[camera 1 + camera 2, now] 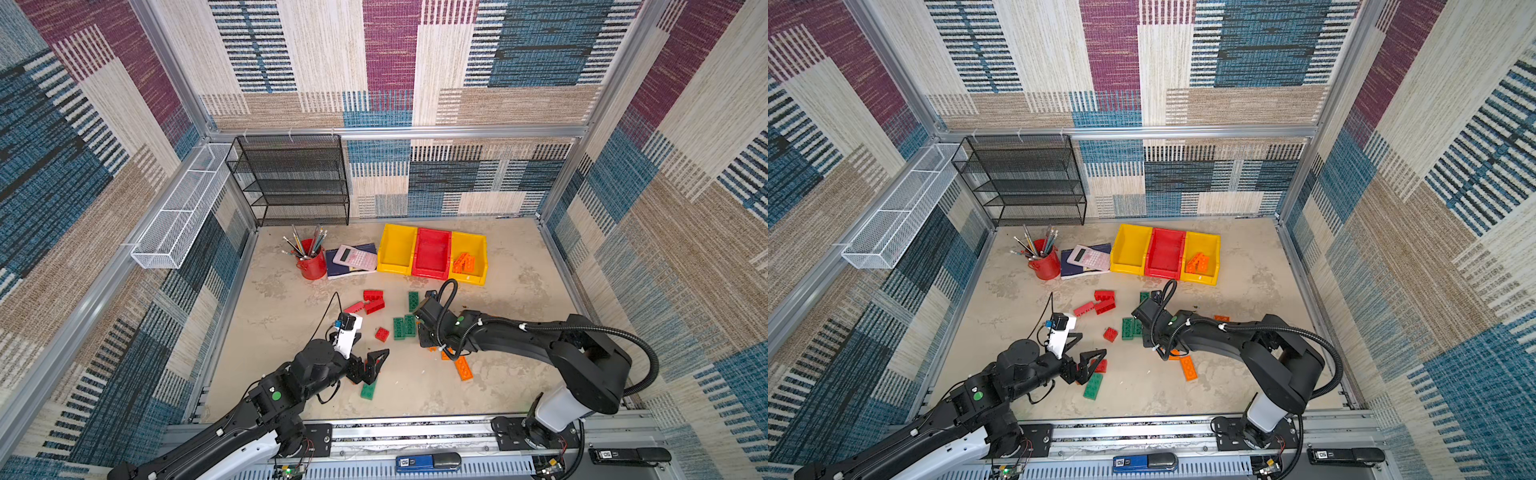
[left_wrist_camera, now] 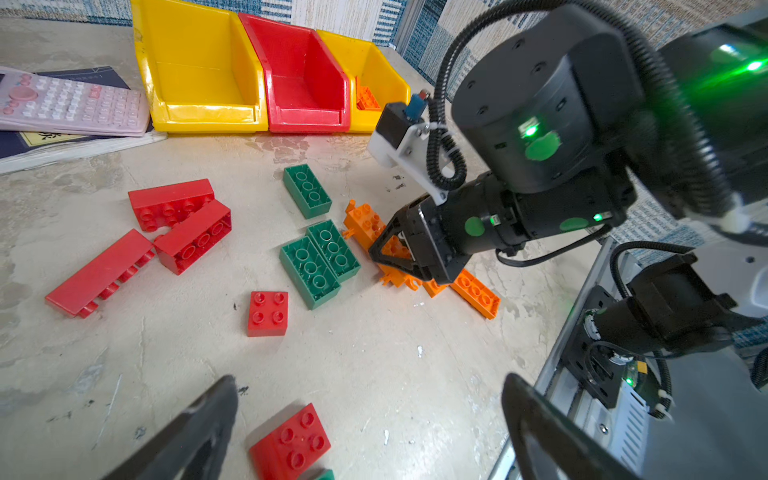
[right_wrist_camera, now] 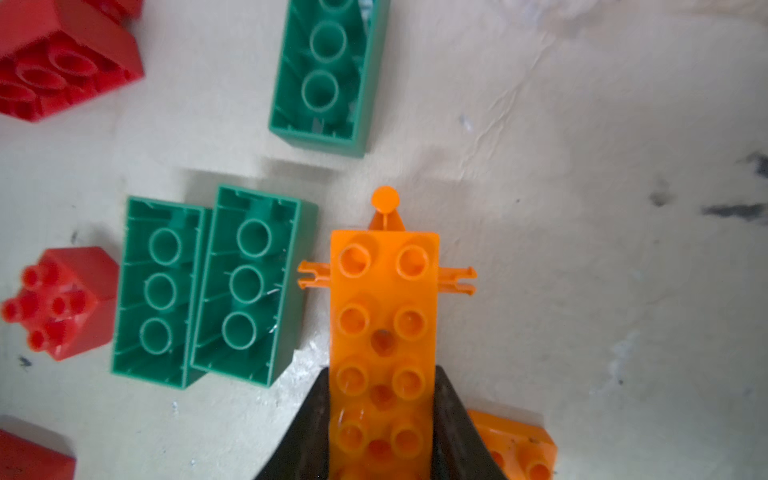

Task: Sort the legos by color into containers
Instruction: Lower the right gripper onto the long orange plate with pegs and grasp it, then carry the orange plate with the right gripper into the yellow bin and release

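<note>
My right gripper (image 3: 382,376) is shut on the long pegged orange piece (image 3: 384,291), which is held just above the table beside a pair of upturned green bricks (image 3: 208,286); the left wrist view shows this grip (image 2: 386,249) too. My left gripper (image 2: 368,390) hangs open low over the table, with a red 2x2 brick (image 2: 291,444) below it, near one finger. Several red, green and orange legos lie scattered mid-table, such as a red 2x2 (image 1: 382,333) and an orange brick (image 1: 463,368). At the back stand the containers: yellow (image 1: 392,245), red (image 1: 432,253), yellow (image 1: 478,245), the last holding orange bricks (image 1: 464,262).
A red pencil cup (image 1: 311,264) and a pink calculator (image 1: 355,257) on a book sit left of the bins. A black mesh shelf (image 1: 291,178) stands at the back left, and a white wire basket (image 1: 183,208) hangs on the left wall. The arms' rail (image 1: 415,432) runs along the front edge.
</note>
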